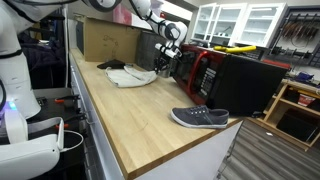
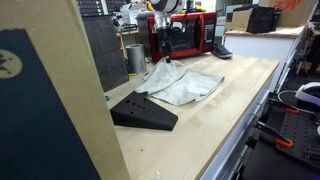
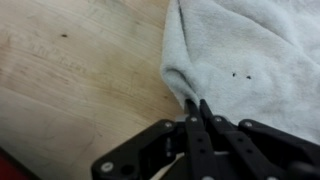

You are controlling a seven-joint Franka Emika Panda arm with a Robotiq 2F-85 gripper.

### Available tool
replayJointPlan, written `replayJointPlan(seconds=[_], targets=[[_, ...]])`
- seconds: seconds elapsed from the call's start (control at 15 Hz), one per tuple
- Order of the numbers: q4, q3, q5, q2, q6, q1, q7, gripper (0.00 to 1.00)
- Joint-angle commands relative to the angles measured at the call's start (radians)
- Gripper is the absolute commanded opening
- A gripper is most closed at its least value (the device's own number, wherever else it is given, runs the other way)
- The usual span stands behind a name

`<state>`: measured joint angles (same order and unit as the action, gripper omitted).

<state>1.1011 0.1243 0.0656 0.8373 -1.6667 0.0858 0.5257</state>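
Wooden tabletop (image 1: pixel 135 115) runs long. Near its far end, beside the microwave (image 1: pixel 215 75), the end effector (image 3: pixel 197 108) pinches the grey towel's (image 3: pixel 250 50) edge tight. A shoe (image 1: pixel 200 117) sits well apart by the near edge.

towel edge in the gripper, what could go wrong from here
1. In the wrist view the gripper pinches only a thin fold at the edge of the towel, so the cloth may slip free if pulled.
2. The red appliance stands close behind the gripper in an exterior view. A wide swing could bump it.
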Motion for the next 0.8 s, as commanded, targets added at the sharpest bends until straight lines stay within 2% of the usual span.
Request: replayJointPlan(seconds=[0.0,0.4,0.73], targets=[[0.193,0.015,-0.013,-0.138,-0.091,0.031,0.161,0.01],[0.476,0.013,0.004,-0.317,-0.221,0.042,0.361,0.01],[0.667,0.008,0.047,-0.476,-0.251,0.058,0.511,0.01]])
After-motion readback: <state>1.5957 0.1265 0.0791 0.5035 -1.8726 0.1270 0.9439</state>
